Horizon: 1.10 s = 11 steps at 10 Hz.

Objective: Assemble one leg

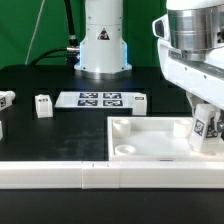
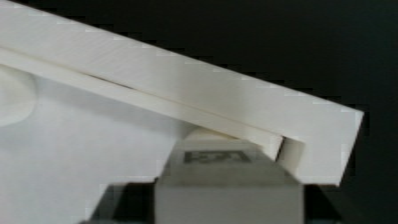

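My gripper (image 1: 204, 122) is shut on a leg (image 1: 208, 130), a small white block with a black-and-white tag. It holds the leg tilted at the big white tray's (image 1: 150, 150) corner on the exterior view's right, low against the tray's rim. In the wrist view the leg (image 2: 221, 165) sits between my dark fingers (image 2: 135, 203), pressed into the corner under the tray's rim (image 2: 178, 72). The gripper (image 2: 221, 205) hides the leg's lower end, so I cannot tell how deep the leg sits in the socket.
The marker board (image 1: 98, 99) lies behind the tray. Loose legs stand at the exterior view's left (image 1: 43, 105) (image 1: 6, 99), and another stands by the board's right end (image 1: 138, 103). A low white wall (image 1: 60, 176) runs along the front. The robot base (image 1: 102, 45) is at the back.
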### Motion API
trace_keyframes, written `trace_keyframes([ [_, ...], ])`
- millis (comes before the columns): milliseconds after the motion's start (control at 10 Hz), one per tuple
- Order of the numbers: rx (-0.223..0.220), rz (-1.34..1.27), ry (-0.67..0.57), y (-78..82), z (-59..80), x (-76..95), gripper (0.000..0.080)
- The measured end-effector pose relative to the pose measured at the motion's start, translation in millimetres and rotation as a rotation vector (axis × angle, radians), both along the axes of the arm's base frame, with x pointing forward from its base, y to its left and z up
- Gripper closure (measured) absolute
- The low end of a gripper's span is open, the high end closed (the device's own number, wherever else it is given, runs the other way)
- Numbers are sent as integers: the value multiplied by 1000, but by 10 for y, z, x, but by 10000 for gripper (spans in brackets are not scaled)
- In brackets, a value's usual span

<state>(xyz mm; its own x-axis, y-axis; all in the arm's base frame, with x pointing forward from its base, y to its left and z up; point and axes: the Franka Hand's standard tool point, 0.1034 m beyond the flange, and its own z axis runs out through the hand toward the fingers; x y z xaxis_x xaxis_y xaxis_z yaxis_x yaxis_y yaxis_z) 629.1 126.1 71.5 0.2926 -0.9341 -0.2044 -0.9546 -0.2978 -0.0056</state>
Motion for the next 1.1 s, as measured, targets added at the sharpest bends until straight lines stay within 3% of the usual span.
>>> trace_keyframes([
  [100,0,3,0,0,0,0,321],
  [200,3,53,-11,1,4,4,206],
  [400,9,171,-32,-12,3,1,161],
  [600,14,471,-82,-43,25,14,152],
  [1100,-32,1122,-133,-89,102,63,150],
])
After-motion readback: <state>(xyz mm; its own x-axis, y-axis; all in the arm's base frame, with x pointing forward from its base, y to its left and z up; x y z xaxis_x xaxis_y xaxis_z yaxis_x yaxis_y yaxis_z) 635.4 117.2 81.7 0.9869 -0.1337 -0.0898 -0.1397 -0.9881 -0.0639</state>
